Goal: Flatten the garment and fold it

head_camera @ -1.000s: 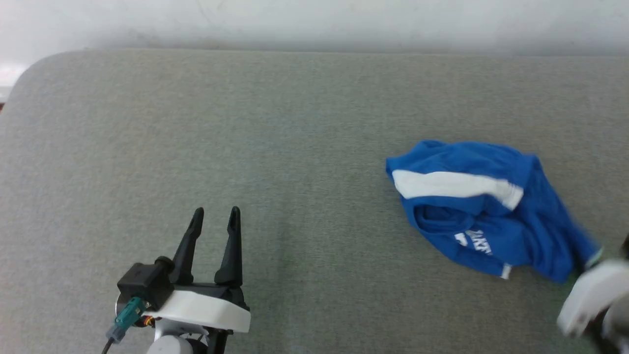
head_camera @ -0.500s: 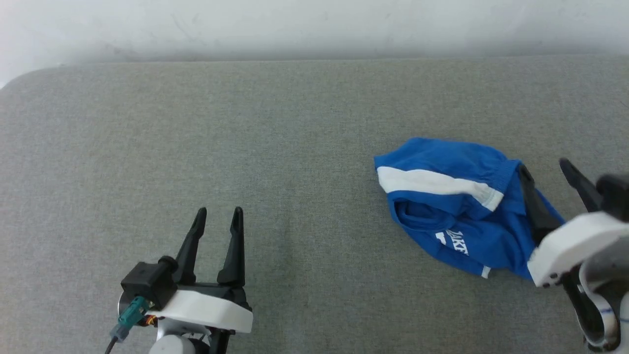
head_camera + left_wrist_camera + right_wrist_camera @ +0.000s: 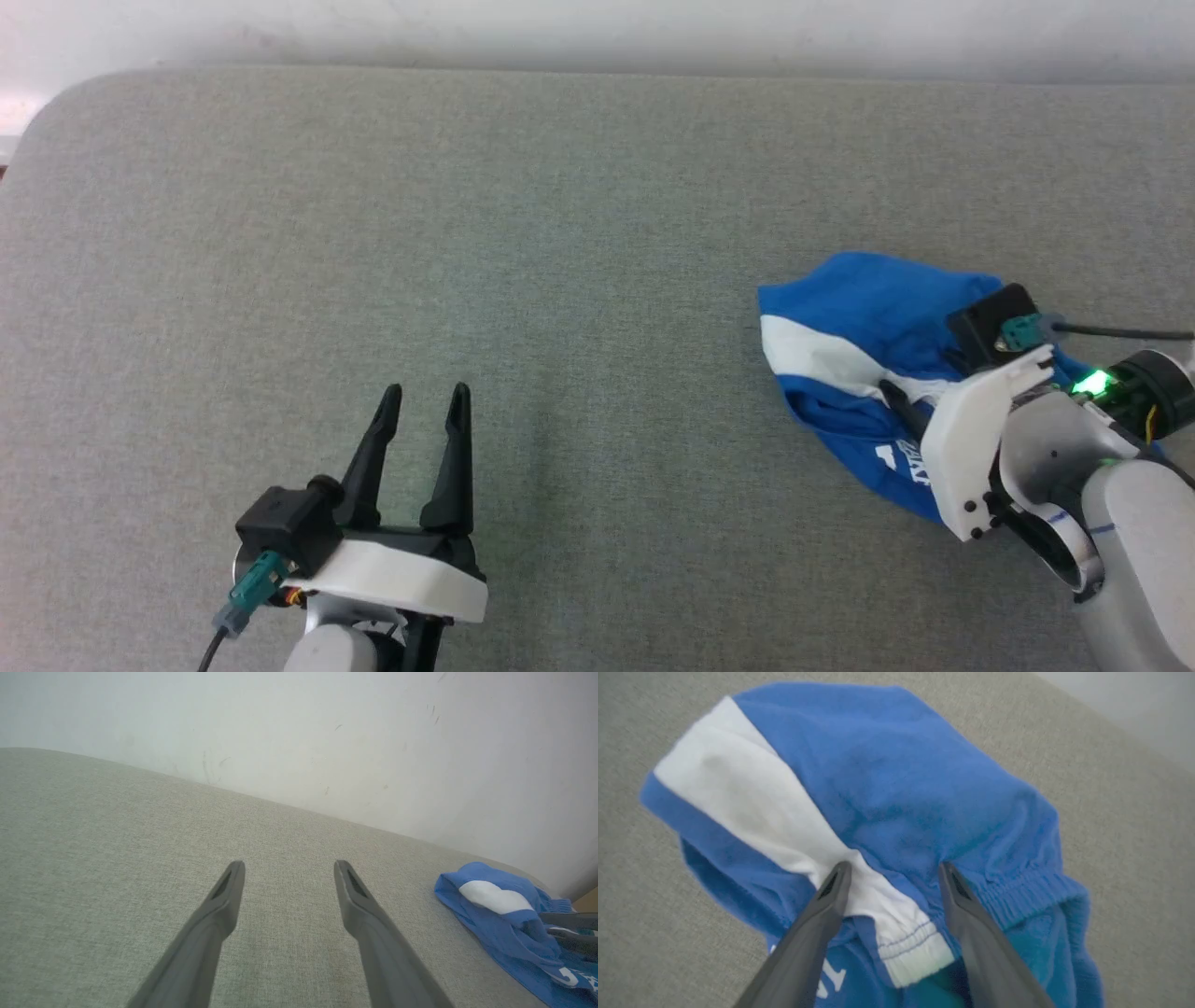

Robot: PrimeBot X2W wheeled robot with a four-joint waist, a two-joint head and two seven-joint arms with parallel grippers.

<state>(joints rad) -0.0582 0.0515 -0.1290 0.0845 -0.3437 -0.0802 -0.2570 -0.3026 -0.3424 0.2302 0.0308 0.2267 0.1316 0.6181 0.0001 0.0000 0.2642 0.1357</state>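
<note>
The right pincer is wide open over the shorts, with the white stripe between its fingers. The left pincer is open and empty.

Head cam: high, tilted steeply down on the grey pad, wall strip along the top. Left wrist cam: low over the pad's near-left area, facing the far edge and wall. Right wrist cam: close above the shorts, looking down. All three share the shorts near the pad's right edge.
</note>
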